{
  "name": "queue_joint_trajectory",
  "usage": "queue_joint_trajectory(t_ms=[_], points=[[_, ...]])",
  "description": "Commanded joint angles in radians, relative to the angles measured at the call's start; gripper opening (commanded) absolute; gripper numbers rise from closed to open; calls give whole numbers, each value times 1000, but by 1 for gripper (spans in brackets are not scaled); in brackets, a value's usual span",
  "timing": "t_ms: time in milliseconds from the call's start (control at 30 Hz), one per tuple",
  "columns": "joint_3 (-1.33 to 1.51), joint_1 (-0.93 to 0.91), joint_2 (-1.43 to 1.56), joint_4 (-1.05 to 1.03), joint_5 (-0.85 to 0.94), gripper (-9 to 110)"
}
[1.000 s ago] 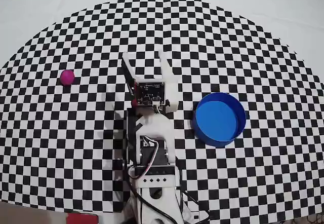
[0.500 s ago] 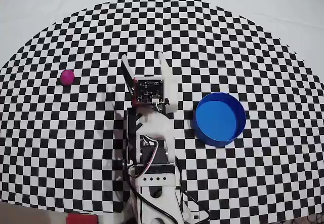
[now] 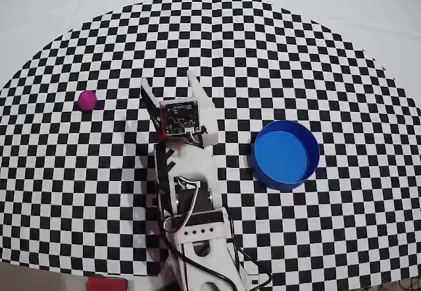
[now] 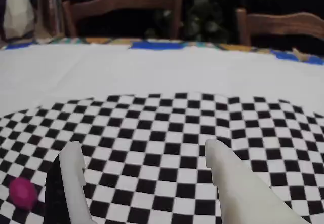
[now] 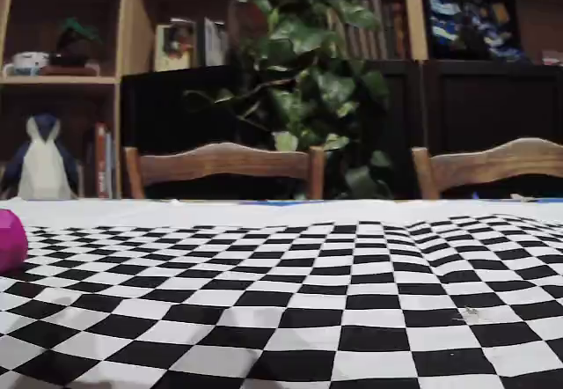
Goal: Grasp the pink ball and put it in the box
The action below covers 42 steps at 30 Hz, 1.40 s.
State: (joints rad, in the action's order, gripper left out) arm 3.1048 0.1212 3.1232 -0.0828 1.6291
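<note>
Jaws spread and empty, the gripper angles toward the pink ball, apparently lining up a grasp, the blue box waiting opposite.

We see the pink ball, a small smooth magenta sphere, resting on the checkered cloth at the overhead view's left. The box, round, shallow, bright blue, sits upright and empty, well apart at right.
</note>
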Motion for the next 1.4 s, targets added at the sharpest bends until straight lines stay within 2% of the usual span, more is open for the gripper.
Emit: queue_joint_trajectory(t_ms=[0,733,1367], points=[[8,37,-12,-3,5,27],[8,316,-34,-6,6,27],[8,411,-67,-23,6,27]])
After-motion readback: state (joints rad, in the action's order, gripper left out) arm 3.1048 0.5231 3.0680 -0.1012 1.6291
